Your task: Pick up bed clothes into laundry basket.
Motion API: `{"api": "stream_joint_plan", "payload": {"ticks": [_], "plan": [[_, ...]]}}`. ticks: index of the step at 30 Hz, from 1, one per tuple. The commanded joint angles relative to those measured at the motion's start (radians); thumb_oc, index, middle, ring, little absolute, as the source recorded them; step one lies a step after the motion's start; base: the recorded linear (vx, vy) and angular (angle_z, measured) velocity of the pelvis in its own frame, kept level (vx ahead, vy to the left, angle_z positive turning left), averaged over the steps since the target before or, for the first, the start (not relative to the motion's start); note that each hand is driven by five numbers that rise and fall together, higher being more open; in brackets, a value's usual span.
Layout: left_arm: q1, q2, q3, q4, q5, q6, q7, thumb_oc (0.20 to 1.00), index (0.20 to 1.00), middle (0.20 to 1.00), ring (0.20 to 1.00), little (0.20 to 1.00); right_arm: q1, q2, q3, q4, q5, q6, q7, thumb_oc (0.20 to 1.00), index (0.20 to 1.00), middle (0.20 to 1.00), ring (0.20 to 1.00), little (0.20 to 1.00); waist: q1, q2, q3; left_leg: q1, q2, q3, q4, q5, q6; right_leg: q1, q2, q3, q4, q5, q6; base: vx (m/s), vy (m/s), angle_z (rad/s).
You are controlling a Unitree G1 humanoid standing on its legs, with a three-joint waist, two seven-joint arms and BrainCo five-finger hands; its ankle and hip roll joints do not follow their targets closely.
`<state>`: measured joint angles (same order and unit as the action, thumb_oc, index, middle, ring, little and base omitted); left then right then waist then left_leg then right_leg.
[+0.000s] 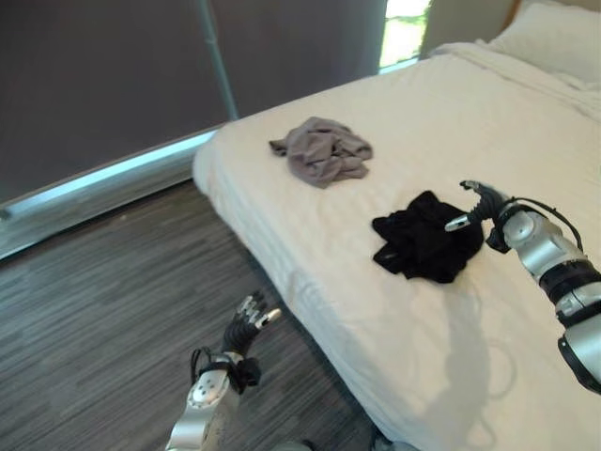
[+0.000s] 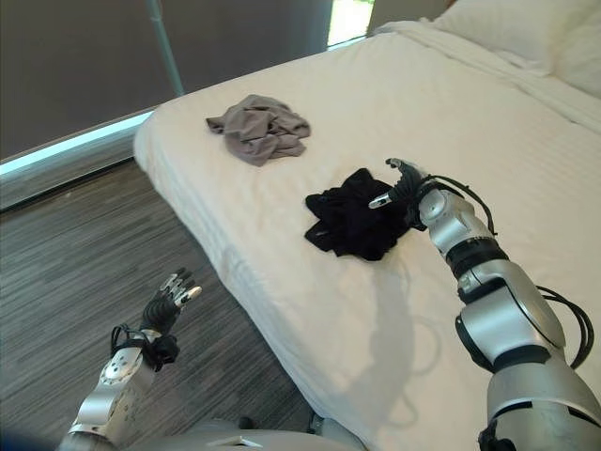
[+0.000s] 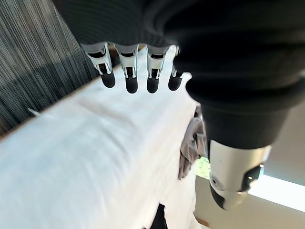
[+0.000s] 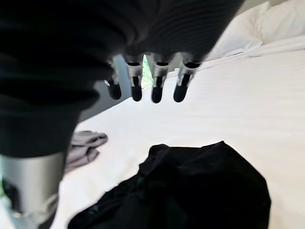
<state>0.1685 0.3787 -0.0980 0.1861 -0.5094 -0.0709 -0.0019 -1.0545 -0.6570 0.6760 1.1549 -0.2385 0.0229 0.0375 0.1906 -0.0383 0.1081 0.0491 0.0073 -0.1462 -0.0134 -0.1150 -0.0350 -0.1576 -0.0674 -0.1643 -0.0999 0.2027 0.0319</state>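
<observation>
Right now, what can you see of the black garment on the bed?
The black garment is a crumpled, soft-looking dark heap lying on the white bed, nearer the robot than the grey garment. The right robot hand hovers open at its far edge; no grasp is visible.

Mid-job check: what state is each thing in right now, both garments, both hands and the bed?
Black garment: crumpled on the bed, not gripped.
Grey garment: bunched further up the bed, untouched.
Right hand: open, poised at the black garment's edge.
Left hand: open, empty, over the floor beside the bed.
Bed: white sheet on, pillow at the far end.
</observation>
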Motion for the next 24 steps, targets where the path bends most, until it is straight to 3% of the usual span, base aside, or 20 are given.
{"api": "stream_joint_plan", "payload": {"ticks": [1, 2, 3, 7, 8, 16, 17, 18, 19, 20, 22, 23, 24], "plan": [[-0.033, 0.072, 0.013, -0.088, -0.044, -0.059, 0.014, 1.0, 1.0, 1.0, 1.0, 1.0, -0.114, -0.046, 0.058, 0.051, -0.135, 0.001, -0.049, 1.0, 1.0, 1.0, 1.0, 1.0, 0.003, 0.012, 0.041, -0.096, -0.042, -0.002, -0.074, 0.161, -0.001, 0.09, -0.009, 0.031, 0.026, -0.13, 0.083, -0.19, -0.03, 0.42], [-0.024, 0.081, 0.019, -0.097, -0.051, -0.06, 0.015, 1.0, 1.0, 1.0, 1.0, 1.0, -0.149, -0.052, 0.087, 0.115, -0.203, 0.011, -0.051, 1.0, 1.0, 1.0, 1.0, 1.0, 0.019, 0.035, 0.062, -0.132, -0.049, -0.021, -0.074, 0.176, -0.007, 0.063, -0.011, 0.019, 0.027, -0.128, 0.081, -0.09, -0.013, 0.3], [-0.024, 0.081, 0.019, -0.098, -0.051, -0.059, 0.015, 1.0, 1.0, 1.0, 1.0, 1.0, -0.151, -0.051, 0.089, 0.117, -0.203, 0.01, -0.051, 1.0, 1.0, 1.0, 1.0, 1.0, 0.017, 0.036, 0.061, -0.134, -0.049, -0.022, -0.073, 0.177, -0.007, 0.06, -0.011, 0.018, 0.027, -0.128, 0.081, -0.12, -0.016, 0.37], [-0.016, 0.088, 0.017, -0.096, -0.047, -0.049, 0.014, 1.0, 1.0, 1.0, 1.0, 1.0, -0.154, -0.091, 0.158, 0.209, -0.39, 0.029, -0.042, 1.0, 1.0, 1.0, 1.0, 1.0, 0.046, 0.088, 0.093, -0.212, -0.062, -0.054, -0.074, 0.208, -0.022, 0.001, -0.018, -0.006, 0.023, -0.122, 0.077, -0.08, -0.014, 0.29], [-0.014, 0.078, 0.009, -0.1, -0.047, -0.047, 0.013, 1.0, 1.0, 1.0, 1.0, 1.0, -0.124, -0.106, 0.148, 0.24, -0.42, 0.039, -0.036, 1.0, 1.0, 1.0, 1.0, 1.0, 0.059, 0.113, 0.103, -0.239, -0.069, -0.063, -0.074, 0.218, -0.026, -0.018, -0.022, -0.015, 0.019, -0.122, 0.077, -0.05, -0.018, 0.15], [-0.056, -0.007, -0.061, -0.086, -0.065, -0.037, 0.012, 1.0, 1.0, 1.0, 1.0, 1.0, 0.064, -0.107, 0.081, 0.298, -0.483, 0.05, -0.002, 1.0, 1.0, 1.0, 1.0, 1.0, 0.093, 0.183, 0.127, -0.289, -0.081, -0.073, -0.074, 0.234, -0.038, -0.056, -0.023, -0.033, 0.013, -0.13, 0.078, -0.02, -0.006, 0.09], [-0.068, -0.022, -0.067, -0.076, -0.068, -0.041, 0.014, 1.0, 1.0, 1.0, 1.0, 1.0, 0.135, -0.092, 0.049, 0.285, -0.465, 0.046, -0.001, 0.849, 0.849, 0.849, 0.849, 0.849, 0.086, 0.188, 0.126, -0.279, -0.079, -0.063, -0.074, 0.229, -0.037, -0.047, -0.02, -0.029, 0.013, -0.135, 0.079, 0.04, 0.015, 0.0], [-0.068, -0.021, -0.068, -0.075, -0.068, -0.041, 0.013, 1.0, 1.0, 1.0, 1.0, 1.0, 0.138, -0.092, 0.047, 0.284, -0.465, 0.046, -0.001, 0.849, 0.849, 0.849, 0.849, 0.849, 0.088, 0.187, 0.126, -0.278, -0.079, -0.062, -0.074, 0.228, -0.037, -0.046, -0.02, -0.028, 0.013, -0.135, 0.079, 0.04, 0.019, -0.01], [-0.078, -0.027, -0.069, -0.069, -0.07, -0.048, 0.018, 1.0, 1.0, 1.0, 1.0, 1.0, 0.171, -0.085, 0.034, 0.266, -0.445, 0.04, -0.01, 0.2, 0.2, 0.2, 0.2, 0.2, 0.081, 0.186, 0.125, -0.272, -0.076, -0.056, -0.074, 0.225, -0.035, -0.041, -0.02, -0.022, 0.013, -0.137, 0.078, 0.02, 0.023, -0.05], [-0.081, -0.028, -0.064, -0.065, -0.071, -0.054, 0.024, 1.0, 1.0, 1.0, 1.0, 1.0, 0.18, -0.085, 0.02, 0.247, -0.417, 0.037, -0.016, 0.2, 0.2, 0.2, 0.2, 0.2, 0.073, 0.184, 0.125, -0.269, -0.074, -0.049, -0.074, 0.223, -0.036, -0.04, -0.02, -0.019, 0.013, -0.138, 0.079, 0.03, 0.031, -0.1], [-0.094, -0.03, -0.032, -0.052, -0.071, -0.076, 0.051, 1.0, 1.0, 1.0, 1.0, 1.0, 0.216, -0.1, -0.065, 0.108, -0.185, 0.011, -0.04, 0.2, 0.2, 0.2, 0.2, 0.2, 0.038, 0.169, 0.131, -0.252, -0.065, -0.024, -0.074, 0.213, -0.037, -0.03, -0.017, -0.004, 0.013, -0.142, 0.079, 0.04, 0.036, -0.25], [-0.088, -0.035, -0.001, -0.058, -0.066, -0.09, 0.072, 1.0, 1.0, 1.0, 1.0, 1.0, 0.288, -0.131, -0.166, -0.122, 0.018, 0.0, -0.08, 0.2, 0.2, 0.2, 0.2, 0.2, -0.004, 0.15, 0.136, -0.237, -0.056, 0.003, -0.074, 0.204, -0.037, -0.024, -0.014, 0.013, 0.013, -0.141, 0.08, 0.04, 0.036, -0.3], [-0.089, -0.034, -0.002, -0.058, -0.066, -0.09, 0.072, 1.0, 1.0, 1.0, 1.0, 1.0, 0.291, -0.132, -0.169, -0.125, 0.018, 0.002, -0.08, 0.2, 0.2, 0.2, 0.2, 0.2, -0.002, 0.149, 0.133, -0.242, -0.057, 0.003, -0.074, 0.207, -0.037, -0.029, -0.015, 0.013, 0.013, -0.138, 0.081, 0.07, 0.024, -0.54]]}}
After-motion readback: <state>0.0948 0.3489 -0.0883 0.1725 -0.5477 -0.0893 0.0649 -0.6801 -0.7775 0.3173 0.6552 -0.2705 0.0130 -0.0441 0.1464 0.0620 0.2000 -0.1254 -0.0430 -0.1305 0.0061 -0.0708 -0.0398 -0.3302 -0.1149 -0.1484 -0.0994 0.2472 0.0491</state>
